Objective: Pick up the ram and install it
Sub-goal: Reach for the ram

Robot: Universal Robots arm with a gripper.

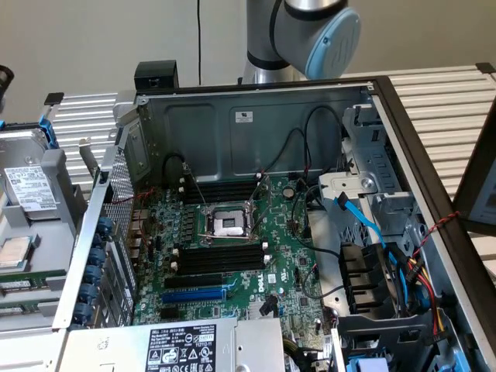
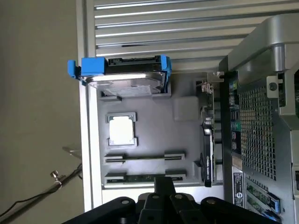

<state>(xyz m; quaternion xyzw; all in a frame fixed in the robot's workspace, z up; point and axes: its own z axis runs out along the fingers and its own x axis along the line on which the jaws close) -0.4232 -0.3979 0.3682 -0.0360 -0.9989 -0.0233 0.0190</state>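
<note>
Ram [image 2: 135, 178] sat on edge in the tray's [image 2: 187, 140] end slot, farthest from the tray's hard drive [image 2: 124, 79]. Long axis ran parallel to that drive, one end toward the PC case [image 2: 261, 116]. Tray also held a CPU [image 2: 122, 130]. Tool [image 2: 164, 182] pinched narrow, empty, over the ram's half nearer the PC case; contact unclear.

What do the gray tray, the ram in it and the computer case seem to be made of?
Tray: likely matte gray plastic; dull, even surface with moulded pockets.
Ram: green circuit board, by its colour.
Case: bare sheet metal; perforated wall, soft sheen.
</note>
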